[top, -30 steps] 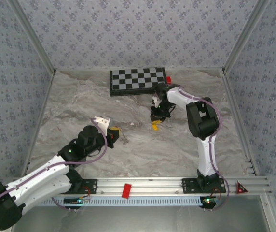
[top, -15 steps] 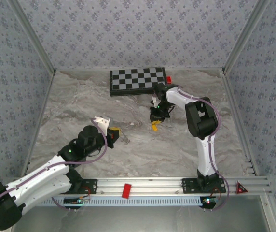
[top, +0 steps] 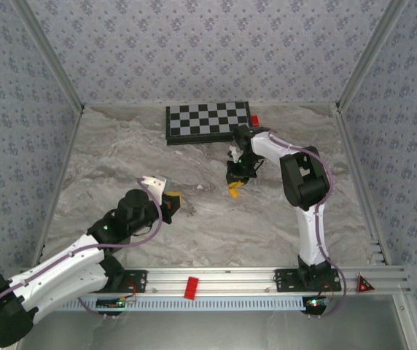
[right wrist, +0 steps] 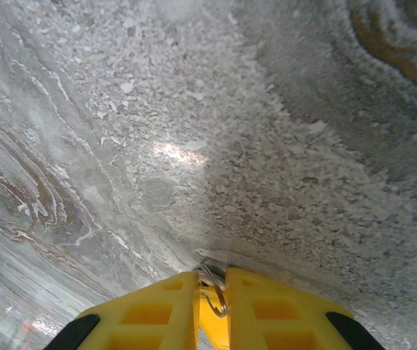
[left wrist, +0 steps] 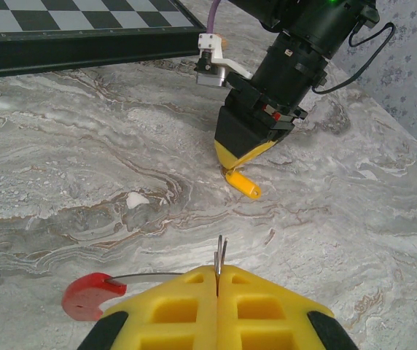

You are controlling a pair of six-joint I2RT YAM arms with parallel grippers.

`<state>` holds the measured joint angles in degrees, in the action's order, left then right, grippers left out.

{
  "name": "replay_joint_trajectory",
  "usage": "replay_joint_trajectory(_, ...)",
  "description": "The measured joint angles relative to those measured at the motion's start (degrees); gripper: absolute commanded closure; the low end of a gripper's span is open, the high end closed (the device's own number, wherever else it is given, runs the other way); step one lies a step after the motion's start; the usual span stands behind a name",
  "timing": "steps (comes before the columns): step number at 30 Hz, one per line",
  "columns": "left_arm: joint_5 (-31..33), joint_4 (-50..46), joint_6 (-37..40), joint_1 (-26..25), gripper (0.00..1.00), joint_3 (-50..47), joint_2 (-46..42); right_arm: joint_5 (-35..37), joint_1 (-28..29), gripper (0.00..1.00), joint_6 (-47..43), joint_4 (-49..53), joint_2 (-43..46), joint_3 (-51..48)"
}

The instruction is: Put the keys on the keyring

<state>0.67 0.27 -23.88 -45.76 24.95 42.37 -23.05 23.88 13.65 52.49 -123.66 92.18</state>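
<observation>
Keyring (left wrist: 92, 295) being pinched tight by the left gripper (left wrist: 217, 281), right gripper (left wrist: 233, 160) part open at the yellow key (left wrist: 243, 185), near the chessboard (left wrist: 84, 29).

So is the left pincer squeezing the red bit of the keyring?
No, the left pincer is shut on the grey wire of the keyring; its red bit sticks out to one side.

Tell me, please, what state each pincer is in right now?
Left pincer: closed, holding the keyring.
Right pincer: part open at the small yellow key.
</observation>
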Motion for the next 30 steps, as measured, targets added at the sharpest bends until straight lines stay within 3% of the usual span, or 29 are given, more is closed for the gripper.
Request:
replay_joint_trajectory(7,0.0,0.0,0.0,0.0,1.00,0.0,0.0,-0.3,0.0,0.84,0.0,0.0,0.0,0.0)
replay_joint_trajectory(16,0.0,0.0,0.0,0.0,1.00,0.0,0.0,-1.0,0.0,1.00,-0.6,-0.2,0.1,-0.1)
replay_joint_trajectory(23,0.0,0.0,0.0,0.0,1.00,0.0,0.1,-1.0,0.0,1.00,-0.6,-2.0,2.2,-2.8)
replay_joint_trajectory(30,0.0,0.0,0.0,0.0,1.00,0.1,1.3,0.2,0.2,1.00,-0.6,-8.1,12.0,-10.3)
